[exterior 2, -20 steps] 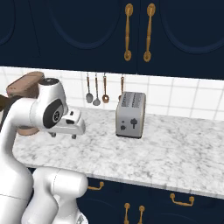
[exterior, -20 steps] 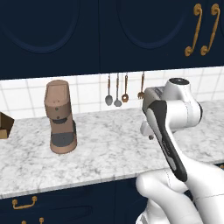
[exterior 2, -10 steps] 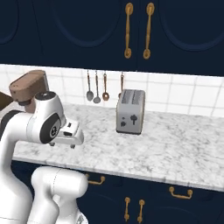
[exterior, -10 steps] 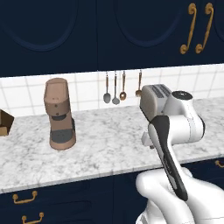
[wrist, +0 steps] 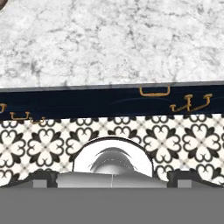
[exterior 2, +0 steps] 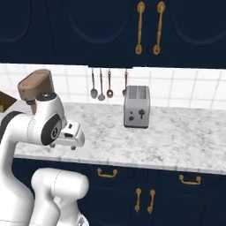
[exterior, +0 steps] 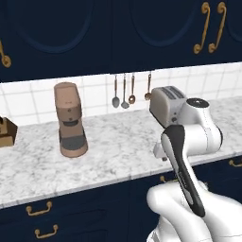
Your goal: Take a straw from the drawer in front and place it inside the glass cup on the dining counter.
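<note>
Marbled worktop (exterior 2: 176, 141), toaster (exterior 2: 136, 106), coffee machine (exterior: 70, 119), hung utensils (exterior: 124, 91), navy drawer (wrist: 155, 100)

1. Worktop (exterior 2: 176, 137): white-grey marbled stone, smooth, faint sheen; seen across the middle of both base views.
2. Cabinet doors (exterior: 156, 28), upper frame: navy, painted, matt, with shallow moulded curves.
3. Long handles (exterior 2: 140, 27): brass-coloured metal, polished.
4. Drawer (wrist: 109, 103), a band across the hand view: navy, satin; small bow handle (wrist: 154, 91) in brass.
5. Toaster (exterior 2: 136, 106): brushed grey metal, dull shine.
6. Coffee machine (exterior: 70, 120): brown, plastic-looking, matt.
7. Wall tiles (exterior 2: 194, 88): white, glazed.
8. Floor (wrist: 43, 140): patterned black-and-white tile, flat finish.
</note>
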